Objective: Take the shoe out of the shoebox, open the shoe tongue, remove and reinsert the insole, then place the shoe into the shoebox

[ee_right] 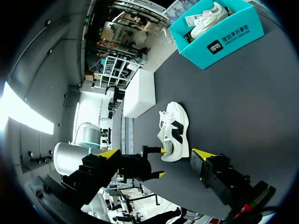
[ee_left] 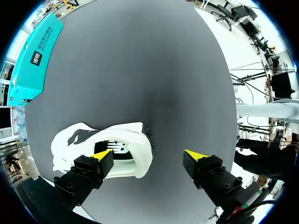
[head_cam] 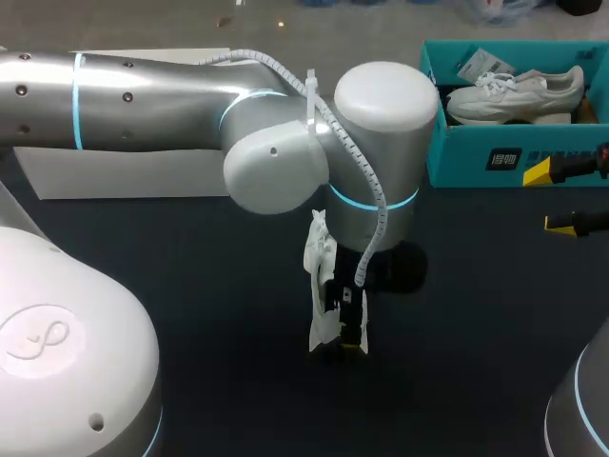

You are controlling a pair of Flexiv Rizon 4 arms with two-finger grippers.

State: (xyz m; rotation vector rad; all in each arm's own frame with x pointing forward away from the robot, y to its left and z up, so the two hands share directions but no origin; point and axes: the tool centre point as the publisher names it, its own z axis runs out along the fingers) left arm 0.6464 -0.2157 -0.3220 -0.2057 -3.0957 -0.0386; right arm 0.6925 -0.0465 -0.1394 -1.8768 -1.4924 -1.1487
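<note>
From above, the left gripper [head_cam: 350, 333] hangs directly over the white shoe [head_cam: 320, 286], with the teal shoebox [head_cam: 476, 157] well beyond it. The right gripper [head_cam: 552, 200] waits beside the box, likely keeping clear.

At the left wrist, the fingers spread wide and grip nothing. One tip sits at the shoe's opening, probably lining up for the tongue.

At the right wrist, the fingers gape empty, the shoe well ahead.

Even overhead light: soft glare on the silver metal left arm [head_cam: 143, 95]; the white fabric shoe [ee_right: 175, 133] casts faint shadow.
</note>
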